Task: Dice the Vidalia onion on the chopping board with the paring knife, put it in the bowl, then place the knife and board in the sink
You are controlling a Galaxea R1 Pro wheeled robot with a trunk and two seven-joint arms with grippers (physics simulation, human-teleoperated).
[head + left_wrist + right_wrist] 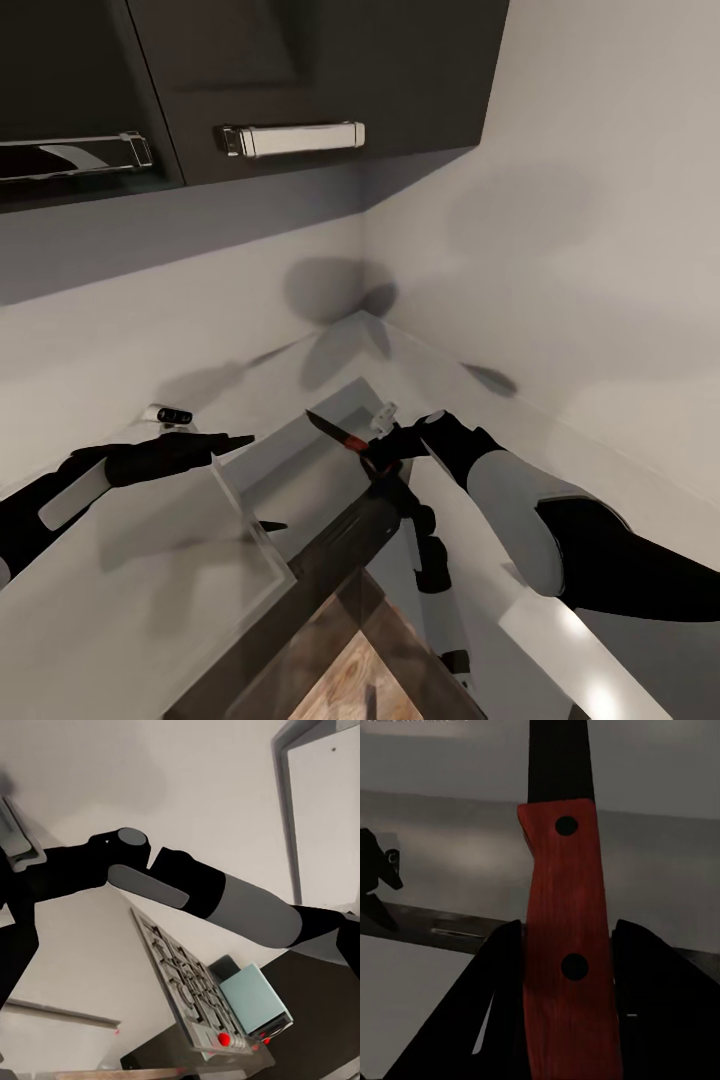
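Head view: the right gripper holds the knife in the air over a pale surface near the corner of the walls. The knife's long axis runs on a slant, red handle in the gripper, dark blade pointing up and to the left, toward the left gripper. The left arm reaches in from the left edge, its tip just above a tilted, glassy rectangular shape that I cannot identify for sure. The camera is steeply tilted, so a cabinet with a chrome handle hangs at the top and a patch of wood floor shows at the bottom.

Left wrist view: the right arm crosses the picture against a pale wall. Beneath it sits a grey grid-like panel with red knobs and a pale blue box beside it. The left fingers cannot be made out here, so whether they are spread or closed I cannot tell.

Right wrist view: the red handle, with two dark rivets, stands pinched between the two black fingers, pressed against both its sides. The dark blade runs straight away from the camera, along the fingers.

Judging by this, the knife is being carried, either toward the board for dicing or to the sink. The next move calls for bringing the view level, finding the target and lowering the blade point-first with care.
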